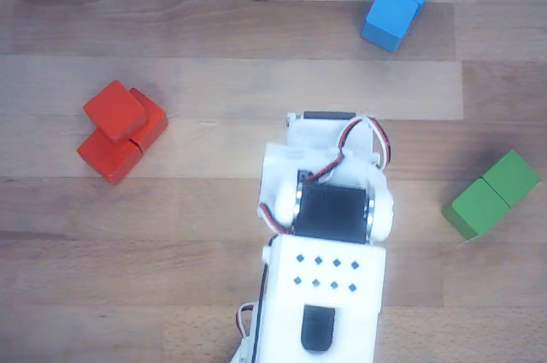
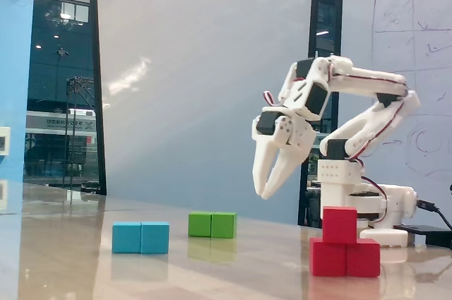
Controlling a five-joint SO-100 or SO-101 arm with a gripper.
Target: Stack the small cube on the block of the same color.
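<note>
Matte small cube (image 2: 339,224) sits atop the seamed red block (image 2: 345,258); the white plastic claw (image 2: 264,193) hangs nearly closed, empty.

In the fixed view the small cube (image 2: 339,224) sits on top of the block of the same color (image 2: 345,258) at the right, just in front of the arm's base (image 2: 367,208), with two other blocks, one (image 2: 140,237) far left and one (image 2: 212,224) further back between them, all on the table (image 2: 70,258).
</note>
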